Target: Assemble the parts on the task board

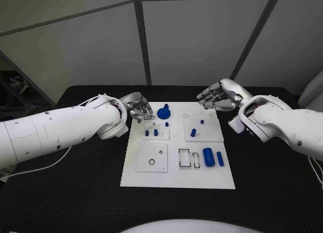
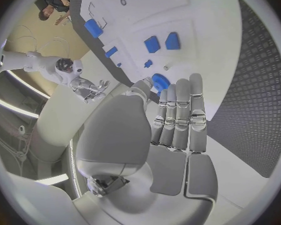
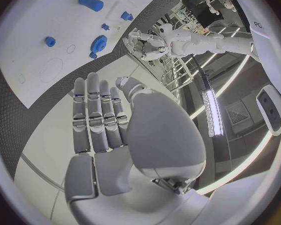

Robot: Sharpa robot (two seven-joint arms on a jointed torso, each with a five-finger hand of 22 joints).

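left hand [image 1: 138,108]: you see straight fingers pressed together, empty, beside blue gear [image 1: 164,113] | right hand [image 1: 218,95]: likewise, at task board [image 1: 177,180] far corner

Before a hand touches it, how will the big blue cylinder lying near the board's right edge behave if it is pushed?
The big blue cylinder lies on its side on the smooth white task board, so a sideways push would probably roll it, perhaps into the slimmer blue cylinder beside it. It looks like rigid plastic, likely stiff and light. Its round surface may slip in a loose grip.
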